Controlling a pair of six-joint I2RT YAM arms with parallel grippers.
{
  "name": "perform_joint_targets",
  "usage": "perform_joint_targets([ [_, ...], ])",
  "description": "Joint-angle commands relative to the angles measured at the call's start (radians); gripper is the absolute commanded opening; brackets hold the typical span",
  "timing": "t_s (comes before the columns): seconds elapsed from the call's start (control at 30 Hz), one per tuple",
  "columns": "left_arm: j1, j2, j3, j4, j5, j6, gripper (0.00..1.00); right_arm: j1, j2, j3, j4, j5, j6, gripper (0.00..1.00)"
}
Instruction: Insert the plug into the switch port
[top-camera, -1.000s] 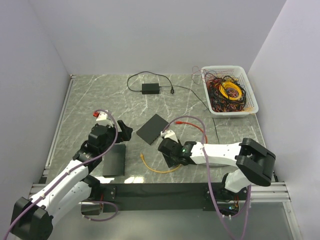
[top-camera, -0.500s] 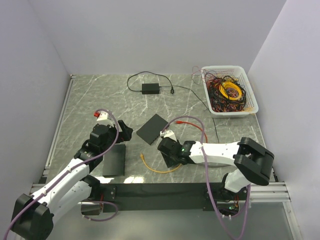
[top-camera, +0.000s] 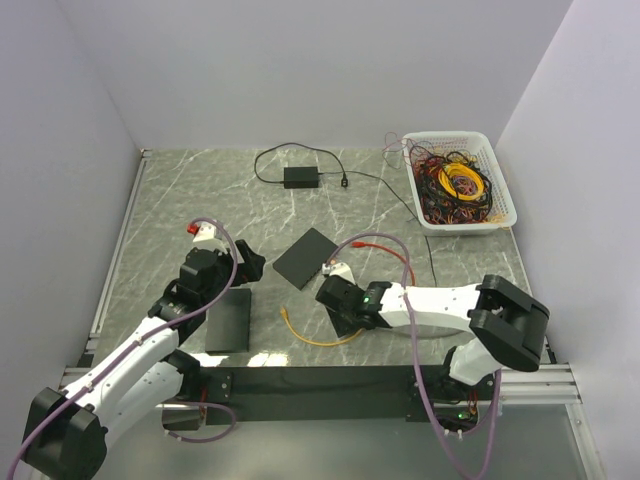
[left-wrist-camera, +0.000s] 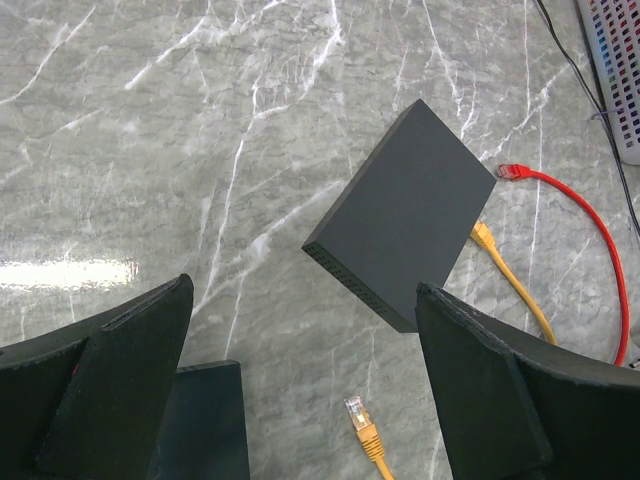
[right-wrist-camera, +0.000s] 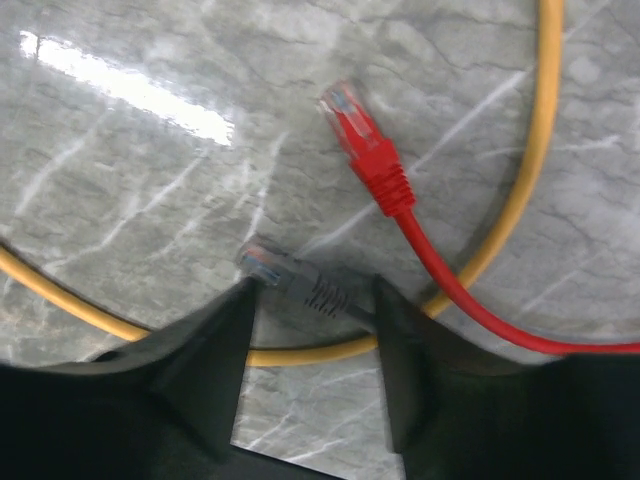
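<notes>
The grey plug (right-wrist-camera: 285, 275) lies flat on the bench (top-camera: 200, 190) close to the middle of its near edge, its clear tip pointing toward the left of the right wrist view. It sits between the two fingers of the right gripper (right-wrist-camera: 315, 290). Those jaws stand partly apart, one on each side of the plug and not pressed onto it; the left finger's edge is at the plug's tip, and I cannot tell if it touches. Just beyond the grey plug lies a red plug (right-wrist-camera: 355, 125), apart from it, and its red cable (right-wrist-camera: 440, 270) runs back past the right finger. A yellow cable (right-wrist-camera: 540, 150) curves around both plugs and passes under the gripper. The switch (top-camera: 305, 257), a flat black box turned at an angle, lies near the middle of the bench, just beyond the right gripper toward the far edge. One yellow plug (left-wrist-camera: 483, 237) lies against its right side and a second, free one (left-wrist-camera: 358, 410) lies nearer the near edge. The left gripper (left-wrist-camera: 303, 290) hovers left of the switch with its jaws wide apart and nothing between them, above a second black box (top-camera: 229, 318) near the near edge. A black adapter (top-camera: 300, 177) sits by the far edge, and a white basket (top-camera: 505, 190) of tangled cables fills the far right corner.
</notes>
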Motion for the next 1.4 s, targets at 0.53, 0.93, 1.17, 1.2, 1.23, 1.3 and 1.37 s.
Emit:
perform_joint_targets([
  [0.53,-0.003,0.003,-0.011,0.032,-0.011,-0.011,0.99,-0.002,0.124,0.131,0.049,0.003,-0.023,0.18],
  [0.93,-0.003,0.042,0.003,0.029,-0.029,-0.019,0.99,-0.002,0.155,0.083,0.076,-0.009,-0.015,0.45],
  [1.17,-0.003,0.069,0.014,0.027,-0.037,-0.020,0.98,-0.002,0.126,0.076,0.066,0.000,-0.015,0.45],
  [1.2,-0.003,0.066,0.012,0.027,-0.035,-0.020,0.98,-0.003,0.124,0.074,0.066,0.003,-0.015,0.45],
  [1.23,-0.003,0.066,0.011,0.027,-0.037,-0.020,0.98,-0.002,0.121,0.069,0.070,0.005,-0.015,0.43],
  [1.3,-0.003,0.062,0.009,0.029,-0.035,-0.020,0.99,-0.003,0.125,0.068,0.074,0.003,-0.018,0.40],
  [1.37,-0.003,0.065,0.012,0.027,-0.037,-0.020,0.99,-0.002,0.133,0.074,0.071,0.005,-0.020,0.29],
])
